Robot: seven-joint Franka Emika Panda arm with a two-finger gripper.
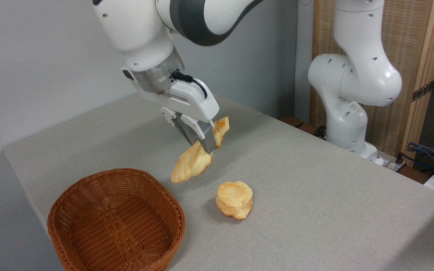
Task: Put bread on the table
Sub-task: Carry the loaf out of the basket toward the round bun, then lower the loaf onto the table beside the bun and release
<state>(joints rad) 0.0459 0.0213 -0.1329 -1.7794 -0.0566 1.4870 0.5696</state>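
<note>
The long braided bread (193, 162) hangs tilted in the air, its lower pointed end down left and its upper end up right behind the fingers. My gripper (200, 143) is shut on the loaf's middle, holding it above the table (315, 188), just right of the basket and up left of the bun. The loaf touches nothing below it.
A round brown wicker basket (116, 222) sits empty at the front left. A small round golden bun (234, 200) lies on the cloth right of it. The arm's white base (347, 124) stands at the table's far right edge, with cables (431, 154) beyond.
</note>
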